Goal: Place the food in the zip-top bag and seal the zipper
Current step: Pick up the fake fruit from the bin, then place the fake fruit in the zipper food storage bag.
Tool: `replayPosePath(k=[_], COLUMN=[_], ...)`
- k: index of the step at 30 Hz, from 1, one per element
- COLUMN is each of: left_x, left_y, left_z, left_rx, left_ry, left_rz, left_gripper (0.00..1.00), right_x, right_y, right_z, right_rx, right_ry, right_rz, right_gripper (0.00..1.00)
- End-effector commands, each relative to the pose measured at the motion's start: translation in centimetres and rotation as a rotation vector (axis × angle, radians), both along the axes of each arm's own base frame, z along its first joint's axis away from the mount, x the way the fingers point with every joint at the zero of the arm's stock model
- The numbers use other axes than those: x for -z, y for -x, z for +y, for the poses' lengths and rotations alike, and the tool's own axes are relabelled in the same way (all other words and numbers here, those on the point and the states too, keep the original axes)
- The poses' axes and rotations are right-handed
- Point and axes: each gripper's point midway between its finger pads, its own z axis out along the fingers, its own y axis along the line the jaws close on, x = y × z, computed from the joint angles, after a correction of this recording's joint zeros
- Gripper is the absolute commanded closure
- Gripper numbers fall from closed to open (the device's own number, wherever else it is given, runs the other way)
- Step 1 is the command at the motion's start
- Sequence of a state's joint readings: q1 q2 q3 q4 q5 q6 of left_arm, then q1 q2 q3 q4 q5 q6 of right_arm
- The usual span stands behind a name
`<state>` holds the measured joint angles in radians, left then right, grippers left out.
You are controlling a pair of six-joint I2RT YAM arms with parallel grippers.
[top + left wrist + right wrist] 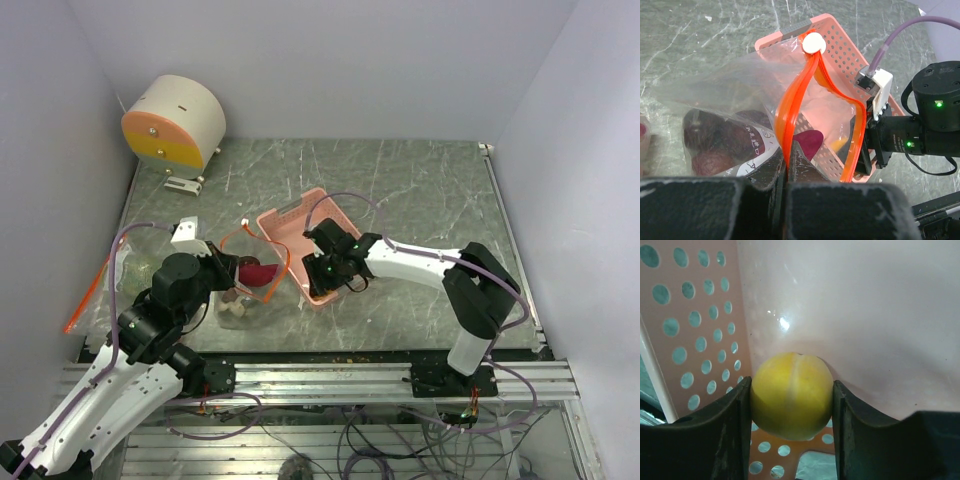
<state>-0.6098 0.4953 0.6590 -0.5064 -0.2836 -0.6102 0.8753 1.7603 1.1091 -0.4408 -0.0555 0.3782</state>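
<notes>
**Zip-top bag held at its mouth, yellow fruit gripped in the basket**

The zip-top bag [740, 85] lies on the left half of the counter [420, 180], towards the near edge, with its mouth held up beside the pink basket [290, 222]. The left tool [788, 155] is closed on the zipper [790, 112], pinching the orange-red strip so that the mouth stands up as an open loop. A white slider [813, 43] sits at the far end of the strip.

The plastic is clear and crinkled. Dark red and purple pieces [715, 145] show through it at the bag's bottom, partly covered by a printed label. A magenta piece [807, 141] shows just beyond the left tool; it lies inside the bag.

The right tool [791, 405] is inside the basket, its two fingers pressed against either side of a yellow fruit [791, 390]. The fruit's sides are cut off by the fingers.
</notes>
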Motion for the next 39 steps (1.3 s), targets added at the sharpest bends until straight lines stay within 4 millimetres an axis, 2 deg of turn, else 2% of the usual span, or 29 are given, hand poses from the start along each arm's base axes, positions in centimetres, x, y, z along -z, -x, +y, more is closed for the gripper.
replayPosePath(k=[1,3,5,6,7,11,16,19,23,28,31,32,33,35,36,39], left_x=[-0.6,-0.6,-0.7,-0.8,-0.7,-0.6,-0.3,-0.2,-0.3,-0.7,-0.8,-0.9,-0.9,-0.7,-0.6,-0.6], left_y=[-0.1,-0.1,-0.1,-0.2,-0.2,-0.3,-0.5,-0.6,-0.6,-0.4,-0.3,-0.3,-0.3,-0.3,-0.3,-0.3], left_z=[0.0,-0.1,-0.1,-0.1,-0.1,-0.2,-0.4,-0.6,-0.9,-0.8,-0.5,-0.5,-0.5,-0.6,-0.6,-0.7], left_rx=[0.001,0.004,0.002,0.0,0.001,0.002,0.004,0.007,0.016,0.016,0.01,0.01,0.008,0.012,0.014,0.014], left_ry=[0.014,0.015,0.013,0.013,0.013,0.015,0.012,0.019,0.032,0.035,0.03,0.029,0.028,0.03,0.029,0.033], left_rz=[-0.024,-0.023,-0.023,-0.024,-0.024,-0.023,-0.015,-0.014,-0.014,-0.019,-0.021,-0.021,-0.022,-0.018,-0.017,-0.018], left_gripper=[0.93,0.93,0.93,0.93,0.93,0.93,0.93,0.93,0.93,0.93,0.93,0.93,0.93,0.93,0.93,0.93], right_x=[-1.3,-2.9,-5.7,-9.8,-11.4,-18.6,-24.1,-25.1,-24.2,-21.4,-20.8,-20.8,-21.0,-22.0,-22.8,-25.1], right_y=[-0.5,-1.5,-2.7,-3.3,-3.1,-0.7,3.3,4.6,3.8,0.7,-0.4,-0.6,-0.8,-0.9,-1.0,-1.7], right_z=[-0.4,-0.5,-0.2,1.2,2.1,5.4,8.4,9.8,11.5,12.5,12.9,12.9,12.9,12.8,12.5,11.3], right_rx=[-0.001,0.022,0.042,0.022,-0.003,-0.141,-0.309,-0.353,-0.337,-0.232,-0.196,-0.19,-0.184,-0.177,-0.169,-0.107], right_ry=[0.016,0.007,-0.041,-0.172,-0.243,-0.557,-0.74,-0.777,-0.778,-0.683,-0.661,-0.658,-0.659,-0.676,-0.687,-0.714], right_rz=[-0.024,-0.075,-0.144,-0.214,-0.234,-0.294,-0.354,-0.365,-0.355,-0.388,-0.406,-0.415,-0.424,-0.448,-0.468,-0.534], right_gripper=[0.64,0.66,0.66,0.66,0.66,0.65,0.65,0.62,0.61,0.4,0.2,0.18,0.17,0.03,0.0,0.0])
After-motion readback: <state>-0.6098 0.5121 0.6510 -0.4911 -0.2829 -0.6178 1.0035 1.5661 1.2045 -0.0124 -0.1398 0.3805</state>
